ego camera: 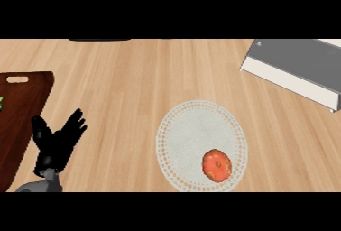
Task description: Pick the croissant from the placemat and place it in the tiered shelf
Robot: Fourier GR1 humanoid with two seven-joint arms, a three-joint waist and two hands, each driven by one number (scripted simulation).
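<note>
The left hand (58, 140) is showing near the counter's left edge, low in the head view, its black fingers (75, 121) pointing up and away from the robot, straight and slightly spread. The thumb (40, 126) is sticking out to the left, apart from the fingers. It is holding nothing. A short stretch of grey forearm (41, 184) is coming in from the lower edge beneath it. The right hand is not appearing anywhere.

One head view looks steeply down on the wooden bench (133, 81) from the robot's side. The mat (200, 131) lies near the lower edge, the shelf (293, 67) at the far right corner, a board (20, 122) at left.
</note>
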